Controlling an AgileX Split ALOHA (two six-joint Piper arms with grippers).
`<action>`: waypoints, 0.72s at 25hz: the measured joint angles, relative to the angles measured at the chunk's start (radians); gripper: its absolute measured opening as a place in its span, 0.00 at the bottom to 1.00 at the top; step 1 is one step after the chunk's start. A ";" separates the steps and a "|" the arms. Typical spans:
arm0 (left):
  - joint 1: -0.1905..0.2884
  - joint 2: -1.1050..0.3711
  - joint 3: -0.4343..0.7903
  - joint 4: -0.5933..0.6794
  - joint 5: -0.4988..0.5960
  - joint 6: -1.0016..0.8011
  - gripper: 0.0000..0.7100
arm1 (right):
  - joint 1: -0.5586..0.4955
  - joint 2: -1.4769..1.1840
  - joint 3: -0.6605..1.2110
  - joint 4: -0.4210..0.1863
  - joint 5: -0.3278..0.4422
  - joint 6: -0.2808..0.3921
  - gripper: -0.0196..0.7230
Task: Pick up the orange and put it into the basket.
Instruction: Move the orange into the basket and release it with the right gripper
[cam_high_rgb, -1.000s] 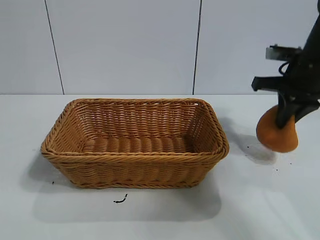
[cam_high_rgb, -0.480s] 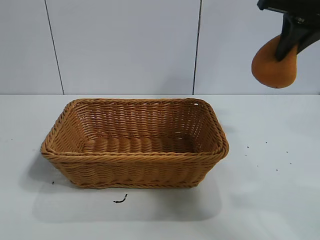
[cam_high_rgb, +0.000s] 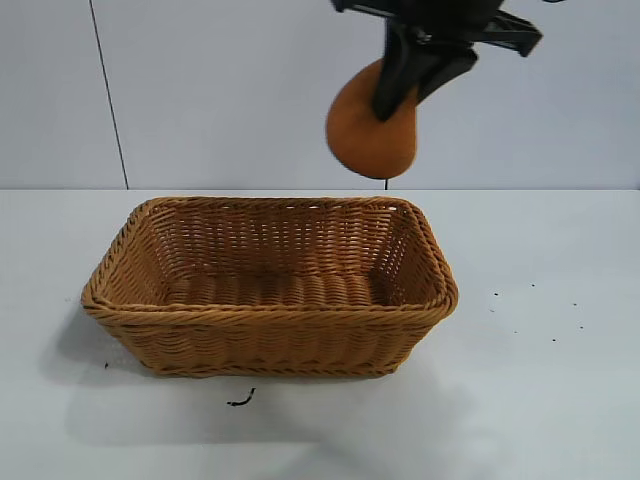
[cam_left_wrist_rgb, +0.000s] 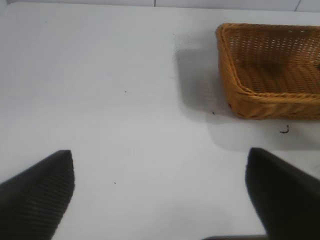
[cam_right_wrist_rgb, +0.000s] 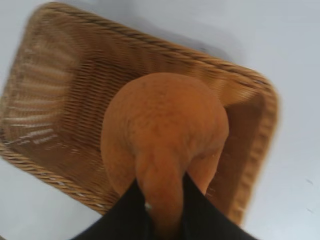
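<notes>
A: Two arms, only one is working. Right gripper (cam_high_rgb: 392, 95) sits at the top centre-right of the exterior frame, clamped on the orange (cam_high_rgb: 371, 130), pinching the knobbly bump so the dome hangs below the fingers.

B: Where's the orange relative to the basket (cam_high_rgb: 150, 310)?

A: In the air, well above it. Exterior view puts it over the right part of the basket, near the back rim, not touching anything. Right wrist view: orange (cam_right_wrist_rgb: 165, 130) fills the middle of the frame with the basket (cam_right_wrist_rgb: 60, 65) floor spread behind it, so I'd judge it's already over the opening.

B: So the key relation?

A: Basket lies straight below the held orange. Its long axis runs left to right across the exterior frame, and the orange is toward the right end, so there's margin leftward, less toward the right wall. Next is probably a lowering or a plain drop.

B: Left arm?

A: Idle. Left gripper (cam_left_wrist_rgb: 160, 195) gapes wide and grasps nothing, bare table (cam_left_wrist_rgb: 100, 100) under it, basket at the upper right of its wrist view. Right arm is clearly nearer.
</notes>
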 joint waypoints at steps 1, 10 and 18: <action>0.000 0.000 0.000 0.000 0.000 0.000 0.94 | 0.022 0.018 0.000 -0.001 -0.014 0.005 0.07; 0.000 0.000 0.000 0.000 0.000 0.000 0.94 | 0.088 0.238 0.000 -0.017 -0.115 0.031 0.07; 0.000 0.000 0.000 0.000 0.000 0.000 0.94 | 0.088 0.331 -0.004 -0.026 -0.131 0.037 0.14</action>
